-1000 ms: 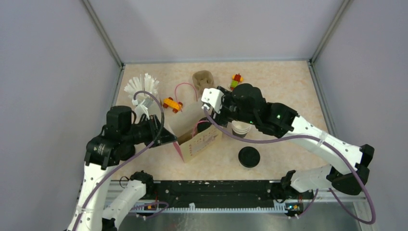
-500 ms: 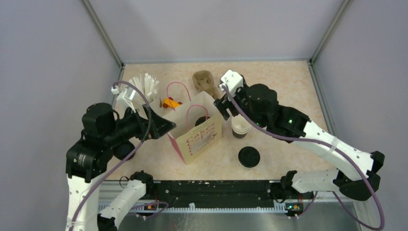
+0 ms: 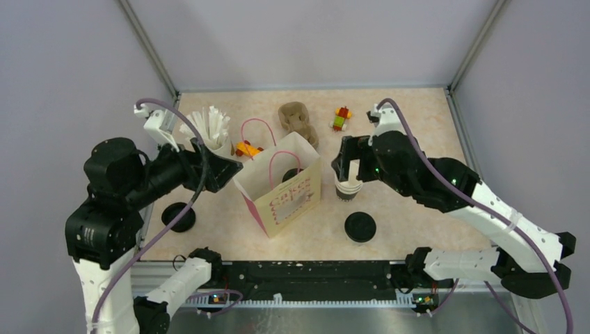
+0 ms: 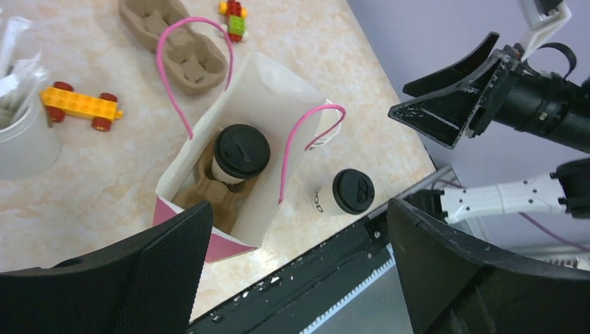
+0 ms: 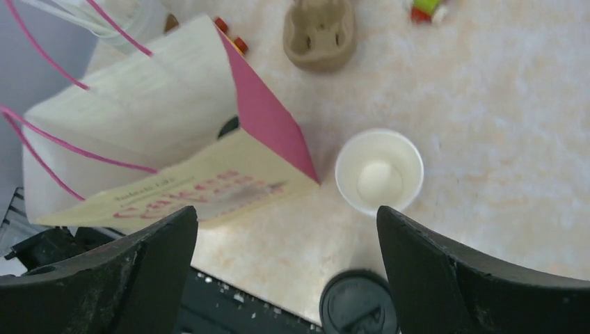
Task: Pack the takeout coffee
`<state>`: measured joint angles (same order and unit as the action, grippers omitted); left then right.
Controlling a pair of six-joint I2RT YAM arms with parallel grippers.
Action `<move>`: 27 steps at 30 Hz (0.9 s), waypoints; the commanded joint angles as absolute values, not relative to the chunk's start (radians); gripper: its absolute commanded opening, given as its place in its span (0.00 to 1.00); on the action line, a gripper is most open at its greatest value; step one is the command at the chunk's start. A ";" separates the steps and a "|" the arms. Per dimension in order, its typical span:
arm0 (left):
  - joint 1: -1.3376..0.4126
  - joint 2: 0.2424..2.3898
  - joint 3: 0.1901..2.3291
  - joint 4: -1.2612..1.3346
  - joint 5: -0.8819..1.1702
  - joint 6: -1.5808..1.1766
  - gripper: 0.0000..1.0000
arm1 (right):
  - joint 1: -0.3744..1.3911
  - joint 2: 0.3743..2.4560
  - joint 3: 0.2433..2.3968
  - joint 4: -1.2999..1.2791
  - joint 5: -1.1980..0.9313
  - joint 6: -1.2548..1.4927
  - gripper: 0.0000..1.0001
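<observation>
Left claw [image 4: 298, 212] and right claw [image 5: 286, 212] are held wide open, empty; one lidded cup [image 4: 241, 151] is sunk, largely hidden, in the bag [image 4: 273, 89] at the middle of the surface [image 3: 417, 118], an unlidded cup [image 5: 379, 170] just beside it.

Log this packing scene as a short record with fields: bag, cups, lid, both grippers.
bag: cream paper bag with pink handles, upright, open
packed cup: black-lidded paper cup in a brown pulp tray inside the bag
unpacked cup: white lidless paper cup on the table beside the bag
lid: flat round black plastic lid on another paper cup on the table near that cup
left gripper: open, empty
right gripper: open, empty, above the lidless cup
</observation>
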<state>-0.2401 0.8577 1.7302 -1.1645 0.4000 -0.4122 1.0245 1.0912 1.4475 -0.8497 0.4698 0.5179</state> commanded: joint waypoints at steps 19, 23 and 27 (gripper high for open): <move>-0.242 1.065 1.843 -1.248 0.488 -0.240 0.89 | 1.015 0.599 1.219 -1.361 0.429 1.120 0.76; -0.244 1.127 1.913 -1.243 0.489 -0.213 0.88 | 1.014 0.676 1.209 -1.363 0.391 1.054 0.77; -0.274 1.197 1.942 -1.209 0.464 -0.188 0.88 | 1.015 0.681 1.150 -1.318 0.412 1.037 0.79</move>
<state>-0.2451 1.1423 1.9099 -1.2491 0.4953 -0.2394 1.0233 0.6777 1.1885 -1.3460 0.4156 1.0836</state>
